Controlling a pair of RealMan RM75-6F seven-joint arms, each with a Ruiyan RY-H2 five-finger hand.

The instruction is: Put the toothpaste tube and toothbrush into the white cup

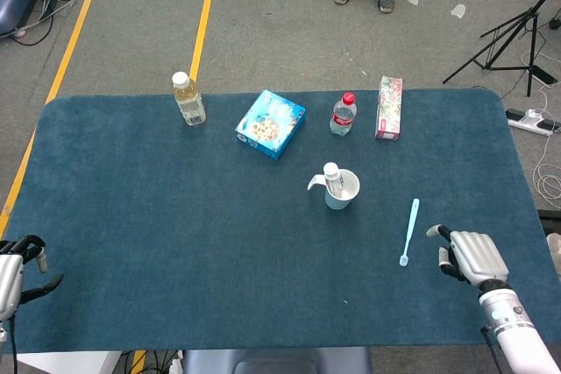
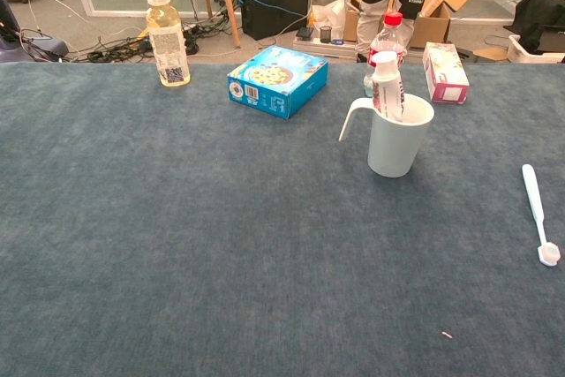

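Right hand (image 1: 472,257) empty, fingers curled inward, poised near the table's near right edge. Left hand (image 1: 12,271) idle at the near left corner, fingers apart, holding nothing. Toothpaste tube (image 2: 387,86) already stands in the white cup (image 2: 399,135). Toothbrush step is in hand: the toothbrush (image 1: 409,230) lies flat just left of the right hand, apart from it. Next move calls for opening, then a low pinch on the thin handle.

The white cup (image 1: 341,189) stands on the table (image 1: 158,243) with the toothpaste tube (image 1: 332,176) upright in it. The toothbrush (image 1: 409,230) lies flat to the cup's right, and the right hand (image 1: 472,257) sits further right, apparently clear of it. Behind the cup stand a bottle (image 1: 343,114), a box (image 1: 271,123) further left, and a carton (image 1: 390,107) to the right.
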